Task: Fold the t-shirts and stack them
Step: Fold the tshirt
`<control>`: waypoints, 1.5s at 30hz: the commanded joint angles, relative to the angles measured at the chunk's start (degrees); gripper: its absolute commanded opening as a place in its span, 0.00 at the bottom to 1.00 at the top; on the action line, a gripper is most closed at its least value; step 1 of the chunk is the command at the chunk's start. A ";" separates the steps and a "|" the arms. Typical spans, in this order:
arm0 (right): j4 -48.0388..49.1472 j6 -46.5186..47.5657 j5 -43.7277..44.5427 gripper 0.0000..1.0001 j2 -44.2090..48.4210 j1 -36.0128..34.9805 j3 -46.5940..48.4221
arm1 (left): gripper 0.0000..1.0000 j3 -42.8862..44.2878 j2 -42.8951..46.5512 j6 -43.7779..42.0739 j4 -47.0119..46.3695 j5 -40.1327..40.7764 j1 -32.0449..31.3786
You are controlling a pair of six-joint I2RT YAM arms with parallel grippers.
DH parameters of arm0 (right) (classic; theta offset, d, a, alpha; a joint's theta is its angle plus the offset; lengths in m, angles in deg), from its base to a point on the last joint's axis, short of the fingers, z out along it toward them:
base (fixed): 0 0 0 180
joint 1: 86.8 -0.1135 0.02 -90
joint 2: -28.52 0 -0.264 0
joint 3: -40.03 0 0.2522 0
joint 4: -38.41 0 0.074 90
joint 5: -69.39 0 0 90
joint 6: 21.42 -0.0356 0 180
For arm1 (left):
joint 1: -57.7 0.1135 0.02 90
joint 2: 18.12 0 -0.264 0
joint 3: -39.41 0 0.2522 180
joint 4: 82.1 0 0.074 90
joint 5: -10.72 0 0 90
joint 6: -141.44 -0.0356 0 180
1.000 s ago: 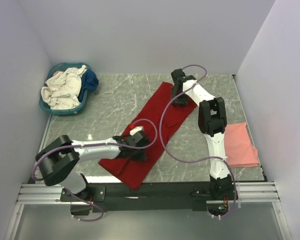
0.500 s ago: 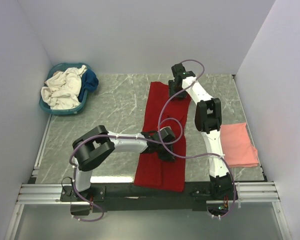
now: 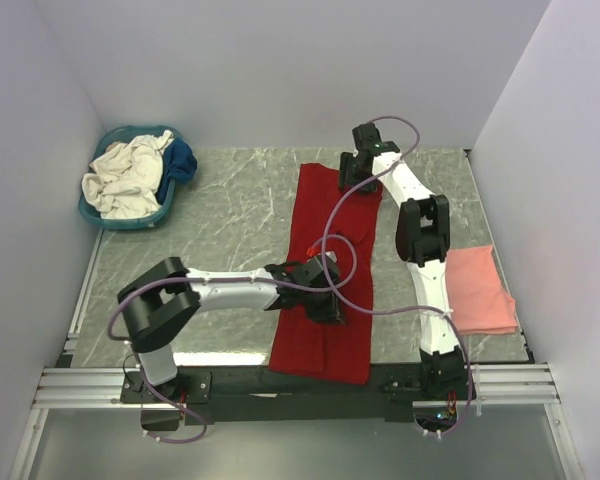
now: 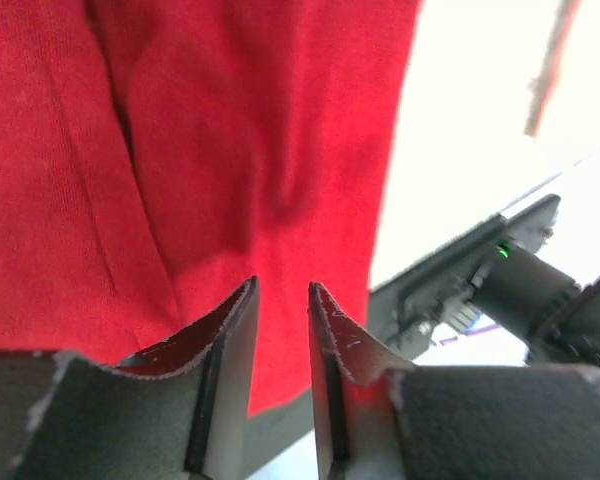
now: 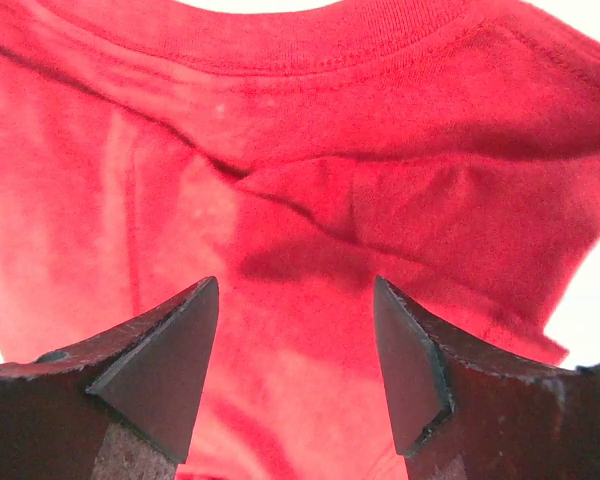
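The deep red t-shirt (image 3: 325,250) lies flat on the table (image 3: 220,215) as 1 long, narrow strip. Its collar end is at the far side and its other end laps over the table's near edge.

The right gripper (image 5: 295,290) hovers over the collar end. In the right wrist view its 2 fingers (image 5: 160,370) stand wide apart, with the ribbed neckline and a creased fold of red cloth showing between them and nothing pinched.

The left gripper (image 4: 282,290) reaches in from the left over the near half of the strip. In the left wrist view its fingers (image 4: 225,350) are only slightly parted – a narrow slot with red cloth visible beyond it and no fabric caught in the slot. The shirt's right edge runs just beside them, with pale table past it.

The salmon pink t-shirt (image 3: 480,290) lies folded at the table's right side, beside the right arm and well apart from the red one.

At the far left corner stands a teal basket (image 3: 130,220) holding a crumpled cream-white t-shirt (image 3: 125,175), with a dark blue t-shirt (image 3: 183,158) bunched against its right side.
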 commanded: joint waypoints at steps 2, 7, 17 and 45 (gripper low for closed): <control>4.01 -3.73 0.59 0.70 10.88 -0.19 -4.59 | 0.34 -2.88 8.23 -4.04 1.52 2.76 -0.54; 9.28 -6.11 1.99 0.69 21.07 -2.91 -20.85 | 0.36 -7.20 15.87 -4.92 4.86 7.07 -0.10; 14.92 -11.48 3.48 0.68 24.70 -8.19 -36.43 | 0.37 -17.39 28.44 -5.80 6.71 7.07 5.52; 2.50 -2.34 -4.24 0.69 -3.35 0.25 4.36 | 0.38 -16.96 20.81 -12.30 0.47 0.48 17.83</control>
